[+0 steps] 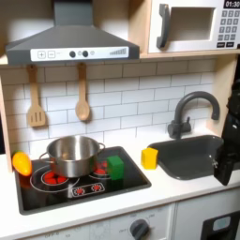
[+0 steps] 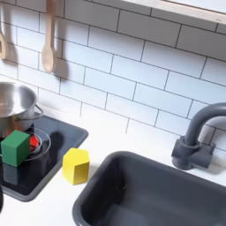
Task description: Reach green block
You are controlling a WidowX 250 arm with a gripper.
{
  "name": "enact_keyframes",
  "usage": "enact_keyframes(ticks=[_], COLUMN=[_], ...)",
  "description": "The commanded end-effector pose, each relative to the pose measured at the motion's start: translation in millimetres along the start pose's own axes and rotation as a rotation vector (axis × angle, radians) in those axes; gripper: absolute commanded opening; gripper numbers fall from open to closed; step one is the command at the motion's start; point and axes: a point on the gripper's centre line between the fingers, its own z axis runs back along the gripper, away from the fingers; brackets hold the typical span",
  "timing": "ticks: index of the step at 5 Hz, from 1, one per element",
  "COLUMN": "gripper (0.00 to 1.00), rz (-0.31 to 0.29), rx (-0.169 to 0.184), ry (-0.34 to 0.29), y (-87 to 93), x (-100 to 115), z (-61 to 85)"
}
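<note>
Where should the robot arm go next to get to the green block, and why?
Probably sideways toward the first exterior view's left, over the sink and the yellow block. The gripper is at the right edge there, and the green block sits on the stovetop beside the pot. I can't tell how the jaws stand.

Tabletop (image 1: 187,187) layout, first exterior view:
- Stove (image 1: 80,183) at left; pot (image 1: 71,155) on it.
- Green block (image 1: 115,167) on stove, just right of pot.
- Yellow block (image 1: 149,157) between stove and sink (image 1: 192,157).
- Faucet (image 1: 192,112) behind sink.
- Orange-yellow toy (image 1: 21,163) left of pot.
</note>
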Motion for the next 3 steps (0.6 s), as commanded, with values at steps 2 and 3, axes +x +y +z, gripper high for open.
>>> enact_keyframes(ticks=[2,3], gripper=[1.00,1.00], rz=[0.040,0.041], rx=[0.008,0.018], ry=[-0.007,-0.025], y=[3.9,10.5], x=[5,18], z=[-3.2,-4.2])
